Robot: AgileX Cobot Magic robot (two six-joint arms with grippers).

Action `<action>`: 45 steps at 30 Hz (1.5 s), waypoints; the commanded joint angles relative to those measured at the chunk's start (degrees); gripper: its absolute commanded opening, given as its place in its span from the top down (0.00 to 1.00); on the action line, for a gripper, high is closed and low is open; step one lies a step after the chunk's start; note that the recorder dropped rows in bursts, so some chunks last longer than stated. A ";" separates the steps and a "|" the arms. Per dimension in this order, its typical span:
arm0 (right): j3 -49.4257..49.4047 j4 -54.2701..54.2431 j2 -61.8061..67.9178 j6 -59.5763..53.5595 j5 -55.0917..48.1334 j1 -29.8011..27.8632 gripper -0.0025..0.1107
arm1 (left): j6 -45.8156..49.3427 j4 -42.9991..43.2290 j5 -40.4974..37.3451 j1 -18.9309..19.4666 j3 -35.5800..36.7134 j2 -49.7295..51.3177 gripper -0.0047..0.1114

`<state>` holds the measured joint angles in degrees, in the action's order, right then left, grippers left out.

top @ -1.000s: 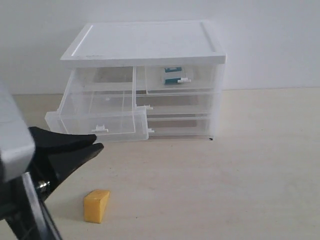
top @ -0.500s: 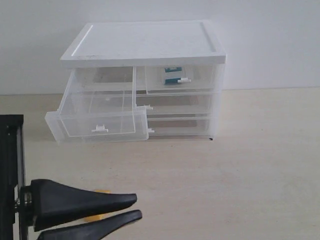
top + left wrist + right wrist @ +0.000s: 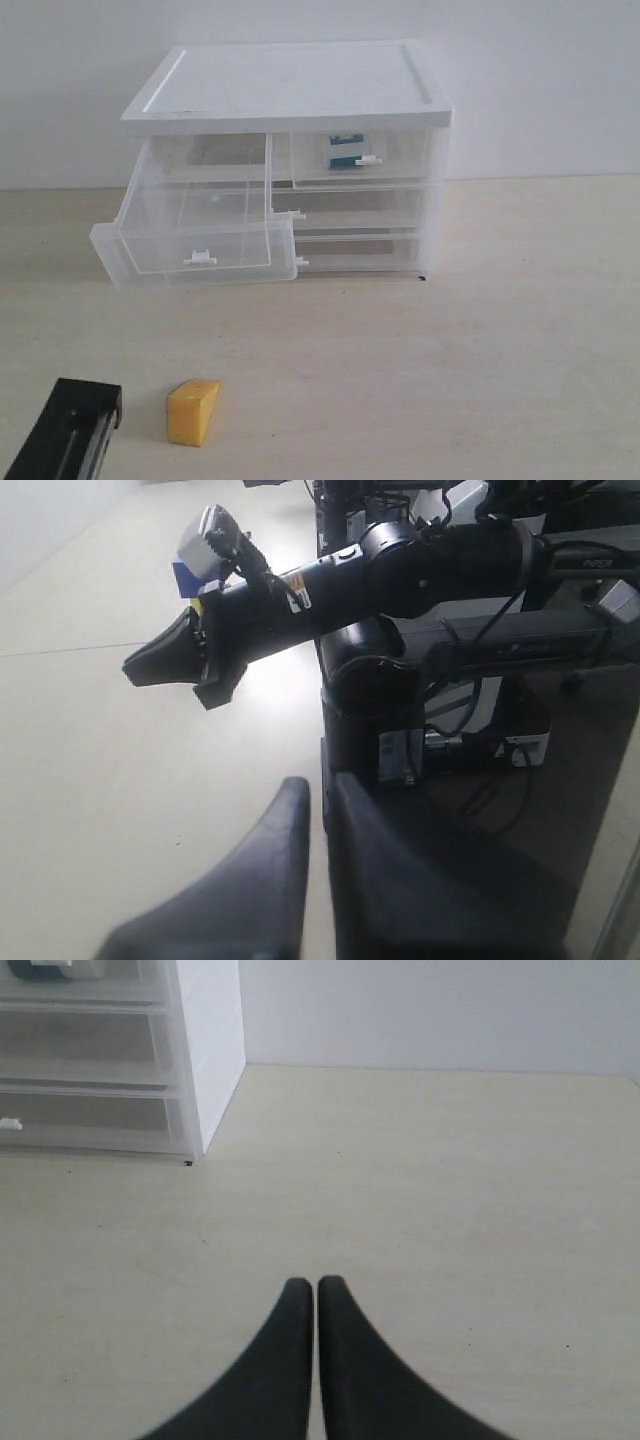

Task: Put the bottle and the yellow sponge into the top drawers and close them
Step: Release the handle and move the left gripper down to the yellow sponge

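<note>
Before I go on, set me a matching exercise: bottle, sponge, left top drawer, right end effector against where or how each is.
1 bottle
2 yellow sponge
3 left top drawer
4 right end effector

A pulled out
B shut, holding nothing
C on the table
D in the closed right top drawer

Pairs: 1-D, 2-C, 3-A, 4-B

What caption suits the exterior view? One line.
Sponge lies on table; top-left drawer open, bottle inside shut right drawer.

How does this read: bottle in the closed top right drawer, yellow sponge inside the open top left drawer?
The exterior view shows the yellow sponge on the table in front of the open top left drawer, not inside it. The bottle part holds.
</note>
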<state>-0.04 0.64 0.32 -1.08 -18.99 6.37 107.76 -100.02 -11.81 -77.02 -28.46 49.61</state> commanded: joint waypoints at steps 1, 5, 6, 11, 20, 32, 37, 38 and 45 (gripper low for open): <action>0.04 -0.04 -0.32 -0.08 0.46 0.12 0.98 | -2.90 1.34 0.14 0.04 0.75 0.00 0.92; 0.04 -0.04 -0.32 -0.08 0.46 0.12 0.98 | -5.47 4.19 -0.05 5.84 1.00 0.00 0.92; 0.04 -0.04 -0.32 -0.08 0.46 0.12 0.98 | -5.47 4.62 -0.37 7.95 1.00 0.00 0.92; 0.04 -0.04 -0.32 -0.08 0.46 0.12 0.98 | -5.47 7.70 -1.81 20.32 1.00 0.00 0.92; 0.04 -0.04 -0.32 -0.08 0.46 0.12 0.98 | -5.13 9.78 0.94 33.81 1.00 0.00 0.92; 0.04 -0.04 -0.32 -0.08 0.46 0.12 0.98 | -13.18 33.45 -28.02 40.75 -0.18 -2.50 0.92; 0.04 -0.04 -0.32 -0.08 0.46 0.12 0.98 | -50.29 63.44 -27.92 40.75 -0.53 3.46 0.92; 0.04 -0.04 -0.32 -0.08 0.59 0.12 0.98 | -62.17 66.69 -25.68 40.75 -0.66 5.25 0.92; 0.04 -0.04 -0.32 -0.08 0.59 0.12 0.98 | -98.55 89.24 -14.86 39.24 -0.93 17.90 0.92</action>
<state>-0.04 0.64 0.32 -1.08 -18.99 6.37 19.93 -18.22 -30.94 -36.67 -29.04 64.65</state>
